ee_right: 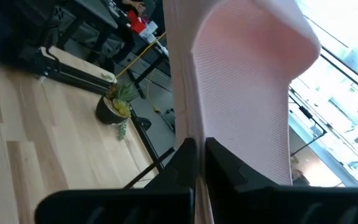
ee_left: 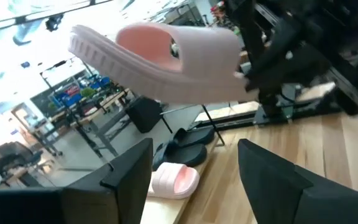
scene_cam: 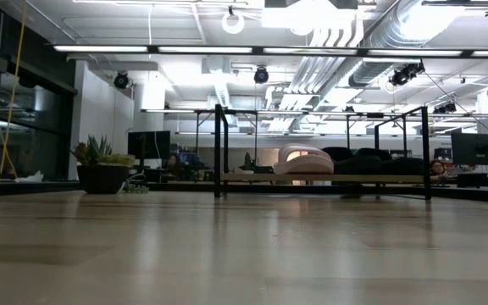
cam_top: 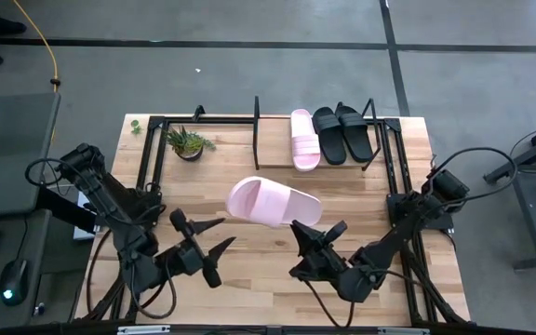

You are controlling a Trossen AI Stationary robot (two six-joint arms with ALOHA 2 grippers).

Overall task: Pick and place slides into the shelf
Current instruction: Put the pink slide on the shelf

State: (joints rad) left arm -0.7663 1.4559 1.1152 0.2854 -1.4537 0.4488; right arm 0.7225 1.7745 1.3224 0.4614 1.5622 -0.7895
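Observation:
A pale pink slide hangs in the air over the middle of the table, held by my right gripper, which is shut on its end nearest the right arm. The left wrist view shows this slide from below and the side. My left gripper is open, left of the slide and lower, touching nothing. On the shelf at the far edge, another pink slide and two black slides lie side by side on the board. The low view shows them there too. My right gripper pinches a thin pink edge of the slide between its two shut fingers, at the end away from the wide strap. The fingers come slanting up from the near right. The slide is lifted clear of the table, roughly level.
A small potted plant stands on the table, well left of the shelf. Bare board remains on the shelf left of the pink slide. Black frame rails run along the table's left and right sides.

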